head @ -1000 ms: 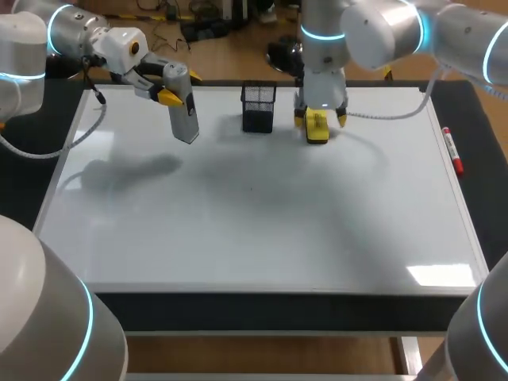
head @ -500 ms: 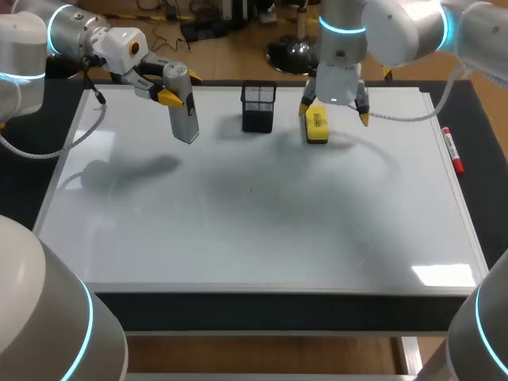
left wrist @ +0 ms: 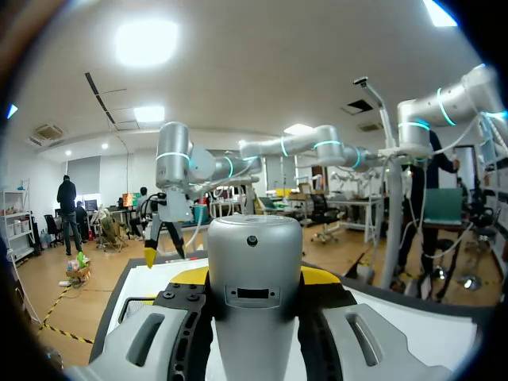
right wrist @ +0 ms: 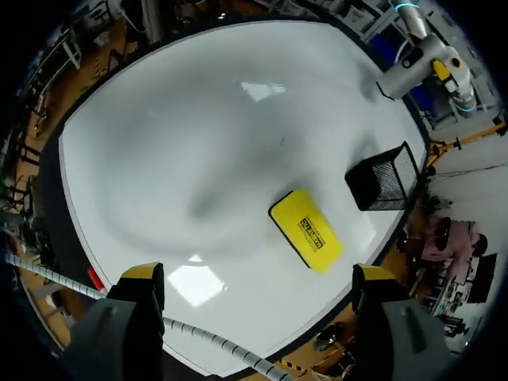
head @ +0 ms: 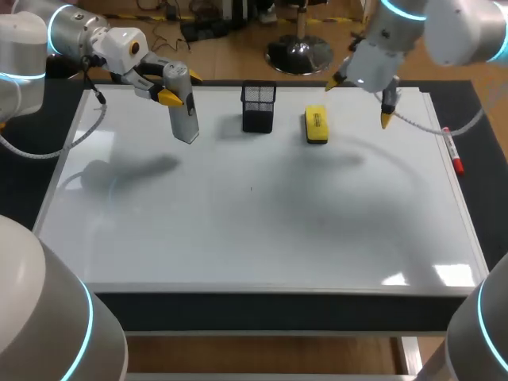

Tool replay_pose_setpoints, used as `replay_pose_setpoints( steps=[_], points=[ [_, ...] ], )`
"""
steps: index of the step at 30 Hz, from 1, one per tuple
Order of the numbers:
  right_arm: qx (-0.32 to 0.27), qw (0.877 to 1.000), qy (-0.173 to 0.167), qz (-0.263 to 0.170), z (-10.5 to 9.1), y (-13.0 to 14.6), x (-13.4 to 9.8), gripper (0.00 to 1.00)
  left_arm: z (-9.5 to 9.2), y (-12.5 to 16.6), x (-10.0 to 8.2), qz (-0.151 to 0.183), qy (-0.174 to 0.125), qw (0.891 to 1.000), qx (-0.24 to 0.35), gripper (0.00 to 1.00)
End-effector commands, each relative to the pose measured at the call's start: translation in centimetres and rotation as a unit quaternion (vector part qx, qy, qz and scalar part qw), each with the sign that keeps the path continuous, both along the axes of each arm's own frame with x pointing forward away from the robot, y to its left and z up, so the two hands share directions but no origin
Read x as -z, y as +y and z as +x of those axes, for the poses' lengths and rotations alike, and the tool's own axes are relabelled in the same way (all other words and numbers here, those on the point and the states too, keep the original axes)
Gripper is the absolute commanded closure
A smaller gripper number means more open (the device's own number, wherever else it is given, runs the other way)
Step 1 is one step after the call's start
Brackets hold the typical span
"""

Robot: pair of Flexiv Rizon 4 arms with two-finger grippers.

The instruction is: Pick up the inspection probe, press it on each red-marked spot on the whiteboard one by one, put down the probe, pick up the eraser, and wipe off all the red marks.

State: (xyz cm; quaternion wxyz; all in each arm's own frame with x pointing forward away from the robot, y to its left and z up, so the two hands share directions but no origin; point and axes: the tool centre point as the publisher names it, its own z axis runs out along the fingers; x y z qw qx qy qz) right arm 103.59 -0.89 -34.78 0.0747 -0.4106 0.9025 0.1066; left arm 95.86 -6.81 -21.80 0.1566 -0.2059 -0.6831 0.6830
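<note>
Fingers (head: 386, 119) splayed on raised right arm (head: 444, 28); left arm (head: 71, 28) grips probe (head: 184, 107)

Grey probe (head: 184, 111) near-upright in left tool (head: 181, 86) (above whiteboard (head: 262, 230)); yellow eraser (head: 316, 125) flat on it.

Your right gripper (head: 359, 101) has left the eraser (head: 316, 125). 1 second ago its yellow tips stood low on either side of the eraser. Since then it has risen and swung toward the whiteboard's (head: 254, 230) far right corner, fingers spread wide, so the eraser now lies uncovered.
</note>
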Motion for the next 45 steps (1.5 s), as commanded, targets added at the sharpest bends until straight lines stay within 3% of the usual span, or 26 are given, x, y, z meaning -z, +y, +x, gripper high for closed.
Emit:
replay_pose_setpoints(
  steps=[1, 2, 6, 19, 23, 45],
  points=[
    [0.081, 0.995, 0.01, 0.059, -0.7, -1.4, -1.4, 0.0, 0.1, 0.0, -0.1, 0.0, 0.0, 1.0, 0.001, 1.0],
    [0.096, 0.993, 0.032, 0.061, -0.5, -1.5, -1.7, 0.0, 0.1, 0.0, -0.1, 0.0, 0.0, 1.0, 0.001, 1.0],
    [0.147, 0.984, 0.057, 0.081, -0.4, -2.0, -3.1, 0.0, 0.1, 0.0, -0.1, 0.0, 0.0, 1.0, 0.001, 1.0],
    [0.206, 0.962, 0.049, 0.174, -1.3, -2.0, -8.5, 0.0, 0.1, 0.0, -0.1, 0.0, 0.0, 1.0, 0.001, 1.0],
    [0.22, 0.956, 0.087, 0.174, -1.2, -1.8, -9.4, 0.0, 0.1, 0.0, -0.1, 0.0, 0.0, 1.0, 0.001, 1.0],
    [0.22, 0.956, 0.087, 0.174, -1.2, -1.8, -9.4, 0.0, 0.1, 0.0, -0.1, 0.0, 0.0, 1.0, 0.001, 1.0]
  ],
)
